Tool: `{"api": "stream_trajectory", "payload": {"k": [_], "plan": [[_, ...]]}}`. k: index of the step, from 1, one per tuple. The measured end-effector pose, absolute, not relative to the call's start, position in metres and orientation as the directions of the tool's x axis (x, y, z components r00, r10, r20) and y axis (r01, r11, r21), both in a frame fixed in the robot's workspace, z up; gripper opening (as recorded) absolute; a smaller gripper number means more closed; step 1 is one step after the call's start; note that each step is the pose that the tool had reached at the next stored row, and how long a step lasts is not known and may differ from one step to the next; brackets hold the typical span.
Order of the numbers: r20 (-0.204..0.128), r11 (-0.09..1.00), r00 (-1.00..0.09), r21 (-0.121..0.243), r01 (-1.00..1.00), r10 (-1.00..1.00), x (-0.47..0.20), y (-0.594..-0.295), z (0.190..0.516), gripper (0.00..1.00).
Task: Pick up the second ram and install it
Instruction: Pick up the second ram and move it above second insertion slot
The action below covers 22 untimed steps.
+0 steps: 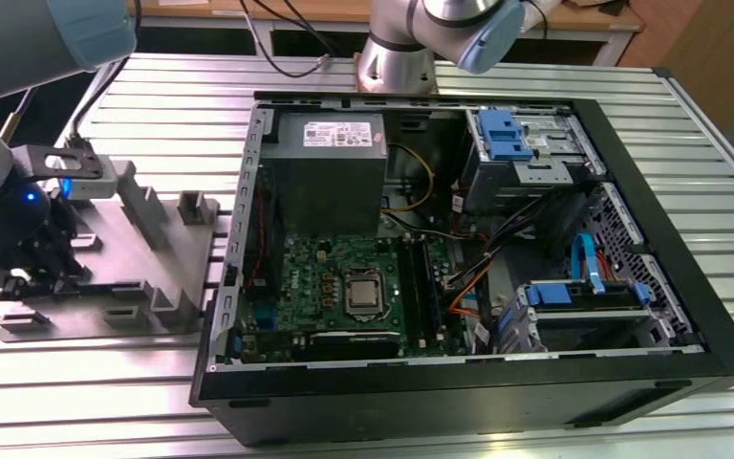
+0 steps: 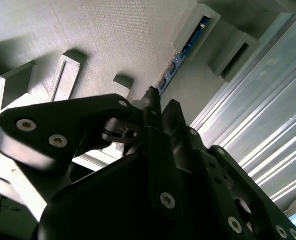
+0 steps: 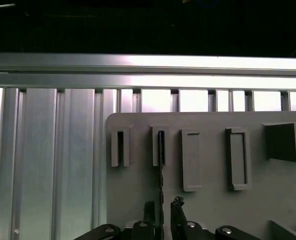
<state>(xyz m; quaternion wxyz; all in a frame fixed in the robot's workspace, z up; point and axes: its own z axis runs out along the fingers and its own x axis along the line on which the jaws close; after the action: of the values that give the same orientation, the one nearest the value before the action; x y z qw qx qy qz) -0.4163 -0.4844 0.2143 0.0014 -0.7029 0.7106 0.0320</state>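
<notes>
Standing on its edge, the second ram (image 3: 161, 170) sits in a narrow slot holder (image 3: 155, 147) of the grey fixture plate (image 1: 150, 239). Its blue-green side is seen in the second wrist view. The gripper (image 3: 161, 204) is low over this plate, and the stick runs between its two black fingers (image 3: 176, 206). They are only a little apart, one on each side, with a thin gap to the board, so it is not clamped. The plate lies on the ribbed aluminium table (image 1: 112, 402), at the exterior view's left of the open computer case (image 1: 622, 191). Inside the case lies the green motherboard (image 1: 329, 277).
</notes>
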Motion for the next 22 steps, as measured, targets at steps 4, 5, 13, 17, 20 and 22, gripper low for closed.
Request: {"api": "stream_trajectory", "payload": {"k": [4,5,13,17,20,22], "plan": [[-0.047,0.01,-0.012,0.043,-0.999,-0.999,-0.416,-0.484,0.214,0.36],[-0.047,0.01,-0.012,0.043,-0.999,-0.999,-0.416,-0.484,0.214,0.36],[-0.047,-0.045,0.043,0.043,-0.998,-0.998,-0.417,-0.484,0.209,0.36],[-0.047,-0.05,0.048,0.043,-0.998,-0.998,-0.418,-0.484,0.204,0.36],[-0.047,-0.05,0.048,0.044,-0.998,-0.998,-0.419,-0.483,0.202,0.36],[-0.047,-0.05,0.048,0.043,-0.998,-0.998,-0.42,-0.483,0.201,0.36]]}}
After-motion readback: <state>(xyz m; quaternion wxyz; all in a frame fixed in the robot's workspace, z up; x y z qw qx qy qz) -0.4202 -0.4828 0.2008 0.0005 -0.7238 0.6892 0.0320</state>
